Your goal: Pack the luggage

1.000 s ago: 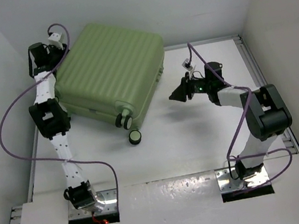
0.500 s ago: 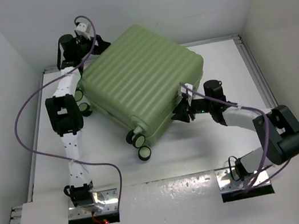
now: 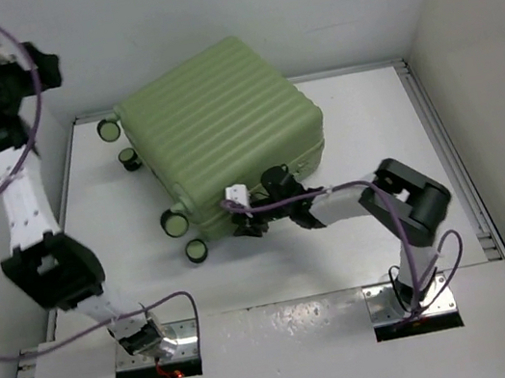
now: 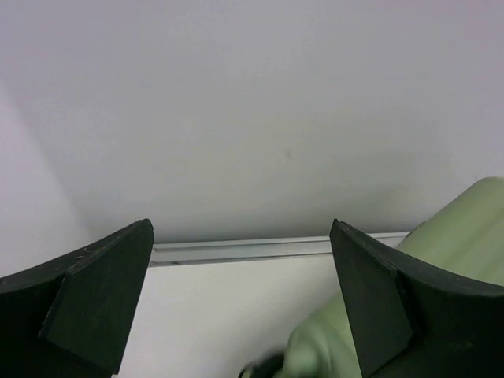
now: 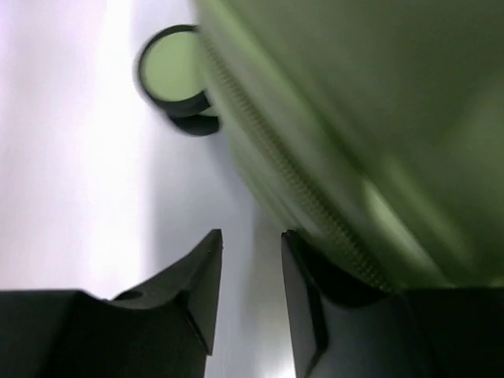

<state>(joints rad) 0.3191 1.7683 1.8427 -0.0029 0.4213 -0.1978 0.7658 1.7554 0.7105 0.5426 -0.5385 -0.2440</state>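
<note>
The luggage (image 3: 221, 121), a light-green ribbed hard-shell suitcase, lies closed on the white table (image 3: 369, 129) with its wheels (image 3: 173, 222) pointing left. My left gripper (image 3: 48, 68) is raised high at the back left, apart from the luggage, and open. In the left wrist view it (image 4: 240, 228) faces the back wall with a corner of the luggage (image 4: 465, 228) at lower right. My right gripper (image 3: 248, 228) lies low at the luggage's near edge. In the right wrist view it (image 5: 250, 236) stands slightly open and empty, one finger (image 5: 303, 276) beside the zipper seam (image 5: 268, 150).
White walls close in the table on three sides, with a metal rail (image 4: 236, 250) along the back edge. One luggage wheel (image 5: 169, 67) sits ahead of my right gripper. Purple cables trail from both arms.
The luggage has slid and turned toward the left. My left gripper let go, opened wide and rose to the back-left corner. My right arm has reached further left along the luggage's near edge.
</note>
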